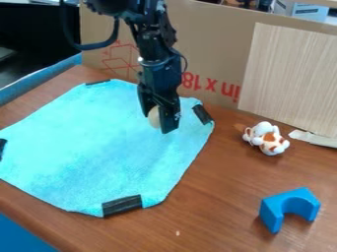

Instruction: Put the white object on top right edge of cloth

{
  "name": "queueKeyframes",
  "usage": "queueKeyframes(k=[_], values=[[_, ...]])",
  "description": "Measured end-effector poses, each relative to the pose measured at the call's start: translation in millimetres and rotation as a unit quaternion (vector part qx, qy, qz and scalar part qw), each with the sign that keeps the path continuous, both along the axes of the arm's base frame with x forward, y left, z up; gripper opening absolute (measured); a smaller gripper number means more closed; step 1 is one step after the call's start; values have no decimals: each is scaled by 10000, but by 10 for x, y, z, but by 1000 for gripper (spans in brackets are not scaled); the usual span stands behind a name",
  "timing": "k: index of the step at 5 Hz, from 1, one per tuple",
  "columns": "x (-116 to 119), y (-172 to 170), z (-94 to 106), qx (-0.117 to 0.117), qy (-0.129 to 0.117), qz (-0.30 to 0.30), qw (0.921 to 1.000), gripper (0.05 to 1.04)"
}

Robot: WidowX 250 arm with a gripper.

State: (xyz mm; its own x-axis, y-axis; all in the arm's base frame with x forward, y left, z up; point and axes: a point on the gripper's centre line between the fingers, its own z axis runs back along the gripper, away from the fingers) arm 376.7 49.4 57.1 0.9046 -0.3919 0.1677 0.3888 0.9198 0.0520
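We see the end effector [157,123] over the turquoise cloth [92,147], toward its upper right. It's clamped on something — a rounded white object [154,117].

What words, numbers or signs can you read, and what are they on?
"in x 18", in red writing, upside down on the cardboard; anything more is hidden behind the robot arm.
A red line drawing, like a box, on the same cardboard; no words I can read in it.
Marks on the pale box behind: too small to read.
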Motion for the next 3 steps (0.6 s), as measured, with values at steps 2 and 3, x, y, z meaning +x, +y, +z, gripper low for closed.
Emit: queueKeyframes(k=[2, 3], values=[[270, 84, -126, 129, 163, 371, 9991, 908], [312, 96, -90, 124, 102, 448, 9989, 1003]])
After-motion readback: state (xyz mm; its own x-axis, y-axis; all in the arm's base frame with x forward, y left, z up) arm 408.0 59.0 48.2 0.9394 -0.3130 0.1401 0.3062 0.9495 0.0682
